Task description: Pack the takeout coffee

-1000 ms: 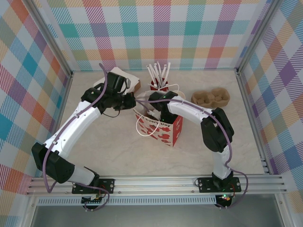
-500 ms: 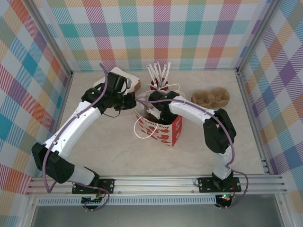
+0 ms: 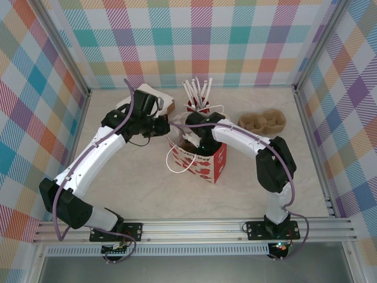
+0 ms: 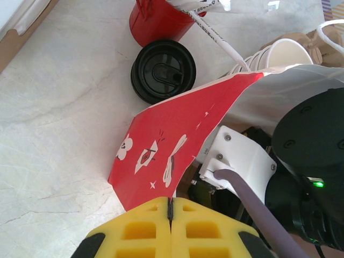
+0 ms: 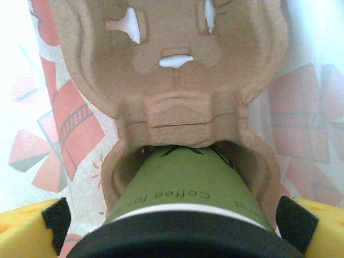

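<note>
From overhead the right arm (image 3: 235,135) covered the mouth of the bag (image 3: 206,165), so we could not make out the cup there. The right wrist camera caught the green coffee cup (image 5: 183,188) seated in a pulp carrier (image 5: 172,80) inside the bag, its black lid (image 5: 183,244) cut off at six o'clock. The right gripper (image 5: 172,231) stood spread wide, released, with fingers at three and nine o'clock of the lid. The left gripper (image 4: 169,215) was clenched on the bag's red rim.
</note>
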You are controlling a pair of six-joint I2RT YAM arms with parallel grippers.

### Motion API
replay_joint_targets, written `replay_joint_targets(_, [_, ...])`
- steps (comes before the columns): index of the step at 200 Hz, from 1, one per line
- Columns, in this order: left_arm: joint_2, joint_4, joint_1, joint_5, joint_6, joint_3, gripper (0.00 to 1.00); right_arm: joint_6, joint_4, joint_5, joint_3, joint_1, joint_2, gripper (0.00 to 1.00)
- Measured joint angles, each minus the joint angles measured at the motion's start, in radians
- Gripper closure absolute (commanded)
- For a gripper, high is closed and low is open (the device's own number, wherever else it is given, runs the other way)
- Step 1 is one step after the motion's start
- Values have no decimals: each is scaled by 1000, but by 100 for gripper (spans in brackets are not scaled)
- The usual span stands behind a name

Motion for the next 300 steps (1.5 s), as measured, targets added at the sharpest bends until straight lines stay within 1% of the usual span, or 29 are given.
replay_joint_targets(105, [0,0,-1,-1,0,0,100,18,-24,-21,29,0,-41,0])
replay_joint_targets(196, [0,3,-6,-5,0,0,100,19,-77,-27,112,0,-65,0])
replay_joint_targets(300, [0,2,-6,-9,0,-1,100,30,-155,-38,193,0,-157,0])
